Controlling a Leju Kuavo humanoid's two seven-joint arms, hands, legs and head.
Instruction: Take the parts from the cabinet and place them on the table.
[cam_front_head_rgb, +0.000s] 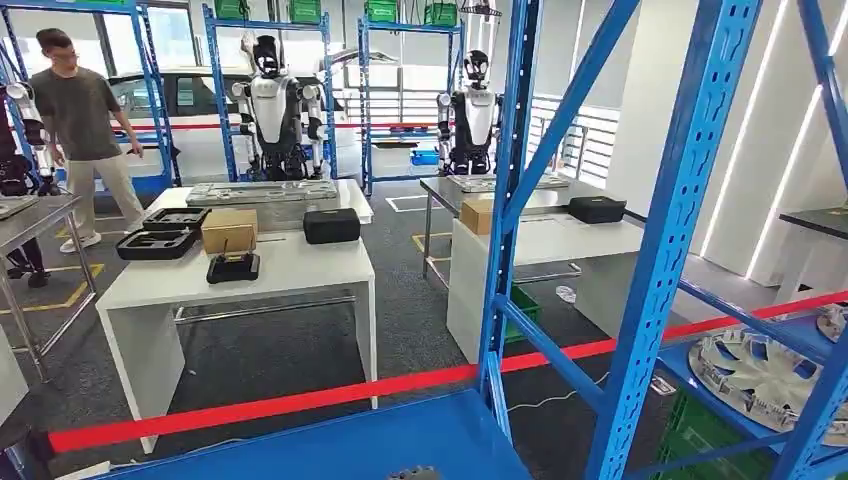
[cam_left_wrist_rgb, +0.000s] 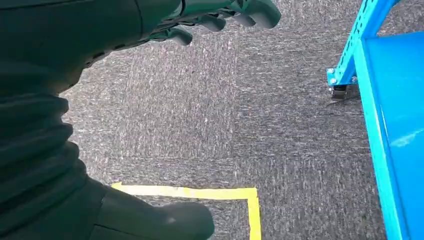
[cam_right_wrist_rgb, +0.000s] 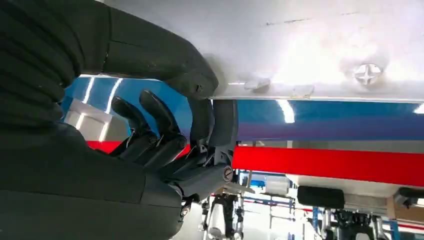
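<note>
Left hand (cam_left_wrist_rgb: 165, 25), left wrist view: hanging above the carpeted floor, fingers (cam_left_wrist_rgb: 250, 12) loosely curled and apart, holding nothing. Right hand (cam_right_wrist_rgb: 165, 135), right wrist view: thumb (cam_right_wrist_rgb: 170, 65) pressed on one face of a pale flat part (cam_right_wrist_rgb: 310, 45), dark fingers (cam_right_wrist_rgb: 220, 125) hooked round its edge, gripping it.

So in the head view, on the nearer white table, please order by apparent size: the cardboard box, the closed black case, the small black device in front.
1. Closed black case and cardboard box: too alike to rank.
2. Small black device, clearly smallest, though nearest the camera.
</note>
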